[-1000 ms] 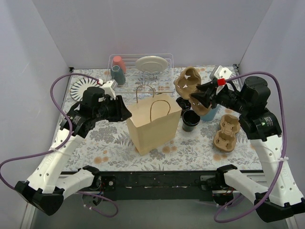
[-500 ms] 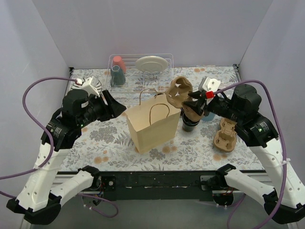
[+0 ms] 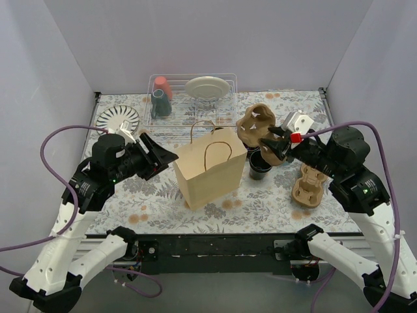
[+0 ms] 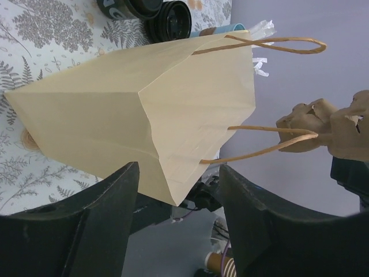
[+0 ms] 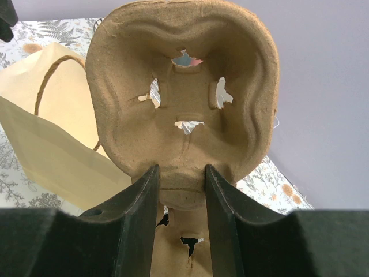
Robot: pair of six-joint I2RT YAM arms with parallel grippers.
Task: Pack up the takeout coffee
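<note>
A brown paper bag (image 3: 210, 168) stands upright mid-table, its mouth open upward. My left gripper (image 3: 165, 158) is open and empty at the bag's left side; in the left wrist view (image 4: 179, 196) the bag's (image 4: 144, 109) top corner lies between the spread fingers. My right gripper (image 3: 269, 145) is shut on a brown pulp cup carrier (image 3: 254, 122), held tilted in the air just right of the bag's top; the right wrist view (image 5: 181, 190) shows the carrier (image 5: 184, 86) pinched at its middle. One black cup (image 3: 260, 163) stands right of the bag. The left wrist view shows both cups: a dark one (image 4: 124, 7) and a ring-lidded one (image 4: 173, 20).
A wire dish rack (image 3: 225, 104) at the back holds teal and red tumblers (image 3: 161, 96) and a plate (image 3: 208, 87). A striped plate (image 3: 117, 119) lies back left. A second pulp carrier (image 3: 309, 182) lies right of the cups. A light-blue cup of white sticks (image 4: 230, 29) stands right of the bag.
My right gripper kept the pulp carrier nearly still, just right of the bag's top. My left arm rose a little; its open gripper stays at the bag's left side.
</note>
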